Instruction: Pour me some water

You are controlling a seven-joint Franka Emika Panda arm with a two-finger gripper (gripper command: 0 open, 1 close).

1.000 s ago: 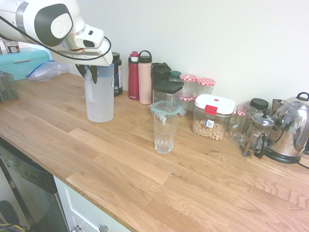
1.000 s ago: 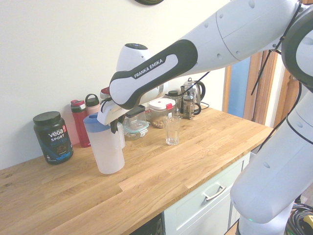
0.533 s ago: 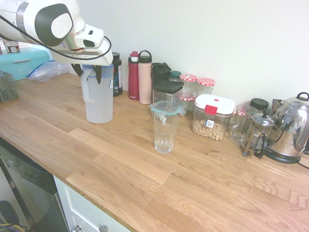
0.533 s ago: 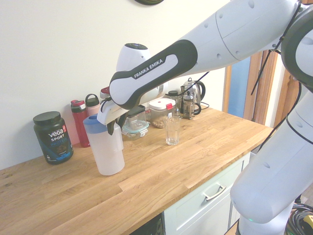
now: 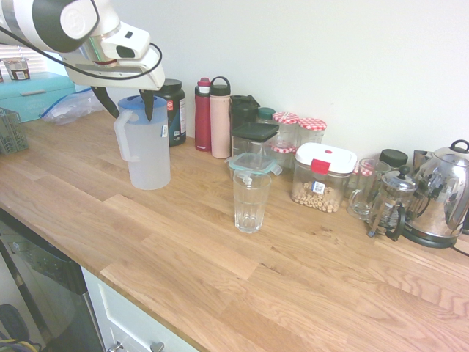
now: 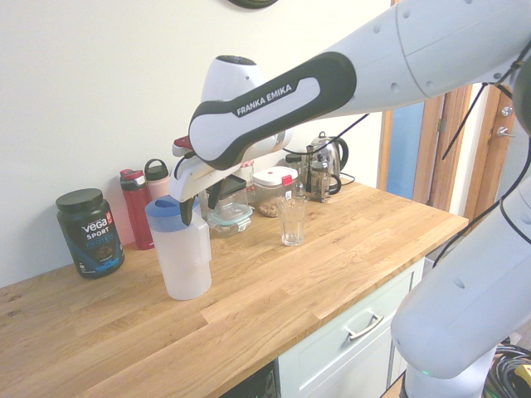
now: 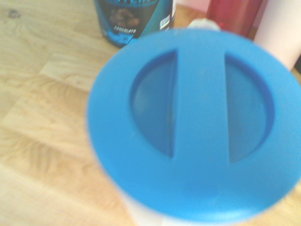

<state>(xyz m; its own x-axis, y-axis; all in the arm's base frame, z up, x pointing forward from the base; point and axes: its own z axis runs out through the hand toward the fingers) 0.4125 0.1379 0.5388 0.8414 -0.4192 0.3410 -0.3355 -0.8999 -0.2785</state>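
Note:
The tall frosted-white jug (image 5: 146, 150) with a blue lid stands upright on the wooden counter, its handle facing the front left. The water in it cannot be made out. My gripper (image 5: 130, 105) hovers just above the lid, open, its dark fingers spread to either side of the jug's top and holding nothing. From the other side, the jug (image 6: 184, 257) sits under the gripper (image 6: 197, 205). The blue lid (image 7: 197, 127) fills the wrist view. A clear drinking glass (image 5: 250, 202) stands empty-looking to the right of the jug, apart from it; the glass (image 6: 292, 222) also shows in the second exterior view.
Along the wall stand a dark protein tub (image 6: 89, 232), a red bottle (image 5: 203, 115), a pink bottle (image 5: 220, 119), lidded jars (image 5: 322, 178), a French press (image 5: 392, 203) and a steel kettle (image 5: 445, 194). The counter's front edge (image 5: 110, 282) runs close by.
The fingers have opened and let go of the jug, and the gripper has risen above the lid. The jug's handle now shows at its front left.

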